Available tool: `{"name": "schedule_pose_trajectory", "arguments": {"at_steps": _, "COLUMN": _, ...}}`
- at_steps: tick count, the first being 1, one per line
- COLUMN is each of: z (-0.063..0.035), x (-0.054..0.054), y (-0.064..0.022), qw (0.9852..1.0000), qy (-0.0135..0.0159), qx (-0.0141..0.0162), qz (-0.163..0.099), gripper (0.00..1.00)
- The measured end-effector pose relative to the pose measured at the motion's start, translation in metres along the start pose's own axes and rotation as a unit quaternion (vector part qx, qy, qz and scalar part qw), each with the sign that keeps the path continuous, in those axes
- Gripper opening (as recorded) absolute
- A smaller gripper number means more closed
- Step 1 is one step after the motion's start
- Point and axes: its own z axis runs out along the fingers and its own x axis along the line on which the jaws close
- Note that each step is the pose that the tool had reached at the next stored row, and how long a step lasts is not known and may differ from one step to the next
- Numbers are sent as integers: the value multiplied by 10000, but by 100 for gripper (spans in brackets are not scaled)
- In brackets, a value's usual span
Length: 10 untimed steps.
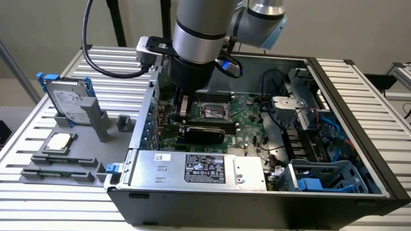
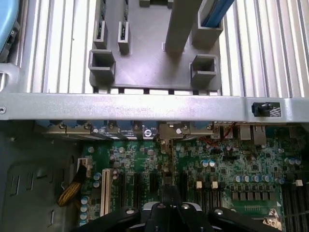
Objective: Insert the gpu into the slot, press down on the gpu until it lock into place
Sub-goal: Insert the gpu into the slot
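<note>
Insertion step: my jaws pinch the top edge of the gpu [image 1: 202, 133], upright on the motherboard [image 1: 250, 137] at 6 o'clock of the CPU socket [image 1: 215, 111], exterior view; seating, I judge, demands a straight, level downward press.

Slatted metal table [image 1: 45, 204] carries open computer case [image 1: 257, 211], grey fixture tray [image 1: 90, 150] just beside it.

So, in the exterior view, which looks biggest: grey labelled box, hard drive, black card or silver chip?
Grey labelled box
Hard drive
Black card and silver chip: too alike to rank.
</note>
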Motion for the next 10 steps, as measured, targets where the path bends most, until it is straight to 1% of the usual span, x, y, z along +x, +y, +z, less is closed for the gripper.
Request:
{"name": "schedule_pose_trajectory", "arguments": {"at_steps": 1, "z": 1, "x": 0, "y": 8, "qw": 10000, "qy": 11, "qx": -46, "qz": 1, "gripper": 11}}
{"name": "schedule_pose_trajectory", "arguments": {"at_steps": 2, "z": 3, "x": 0, "y": 17, "qw": 9999, "qy": 24, "qx": -98, "qz": 2, "gripper": 11}}
{"name": "schedule_pose_trajectory", "arguments": {"at_steps": 3, "z": 5, "x": 0, "y": 24, "qw": 9999, "qy": 36, "qx": -141, "qz": 3, "gripper": 11}}
{"name": "schedule_pose_trajectory", "arguments": {"at_steps": 4, "z": 5, "x": 0, "y": 33, "qw": 9998, "qy": 58, "qx": -182, "qz": 3, "gripper": 11}}
{"name": "schedule_pose_trajectory", "arguments": {"at_steps": 5, "z": 6, "x": 1, "y": 41, "qw": 9997, "qy": 87, "qx": -212, "qz": 3, "gripper": 11}}
{"name": "schedule_pose_trajectory", "arguments": {"at_steps": 6, "z": 8, "x": 1, "y": 49, "qw": 9996, "qy": 121, "qx": -237, "qz": 2, "gripper": 11}}
{"name": "schedule_pose_trajectory", "arguments": {"at_steps": 7, "z": 11, "x": 2, "y": 60, "qw": 9995, "qy": 163, "qx": -257, "qz": 4, "gripper": 11}}
{"name": "schedule_pose_trajectory", "arguments": {"at_steps": 9, "z": 16, "x": 2, "y": 89, "qw": 9993, "qy": 250, "qx": -285, "qz": 12, "gripper": 11}}
{"name": "schedule_pose_trajectory", "arguments": {"at_steps": 10, "z": 21, "x": 3, "y": 106, "qw": 9992, "qy": 274, "qx": -297, "qz": 16, "gripper": 11}}
